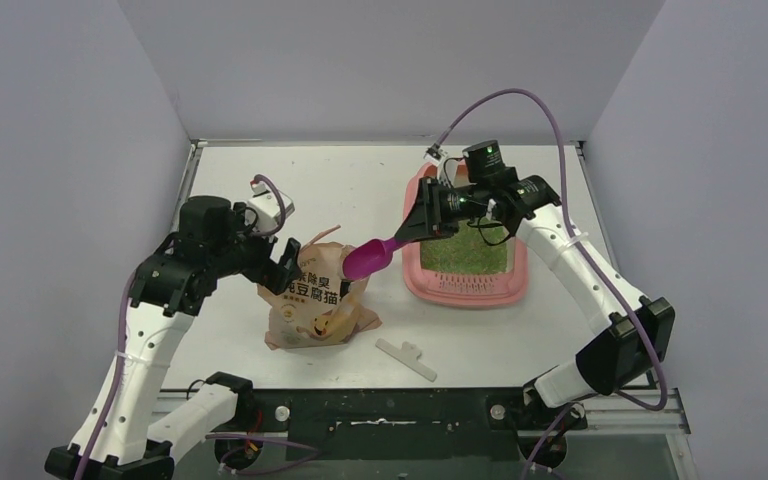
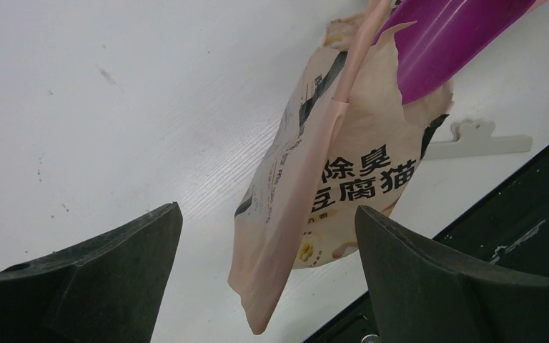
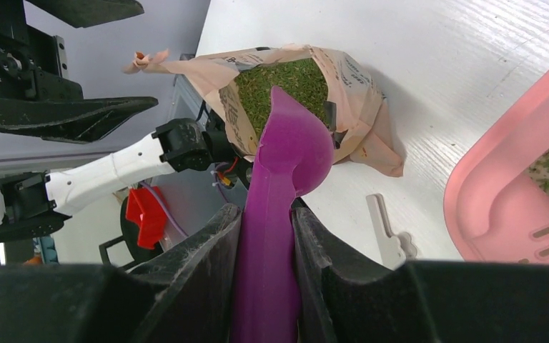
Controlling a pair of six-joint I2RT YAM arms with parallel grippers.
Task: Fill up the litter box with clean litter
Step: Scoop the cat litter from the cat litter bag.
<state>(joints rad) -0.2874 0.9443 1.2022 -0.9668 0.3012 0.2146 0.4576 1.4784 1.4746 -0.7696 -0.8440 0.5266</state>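
White clip (image 1: 407,358) flat on desk (image 1: 340,190) near front edge; behind it, open litter bag (image 1: 315,300) upright; left claw (image 1: 282,268) spread wide just left of bag; right claw (image 3: 266,221) pinching magenta scoop (image 1: 368,260) by handle, bowl at bag's right edge; far right, pink litter box (image 1: 460,292) on desk, green litter (image 1: 475,255) inside.

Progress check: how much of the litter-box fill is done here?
Done: green litter already lies in the litter box. In hand: the right gripper is shut on the magenta scoop, which looks empty, its bowl at the mouth of the open bag; the left gripper hangs open beside it. Left: probably more scoops, since the bag holds litter.
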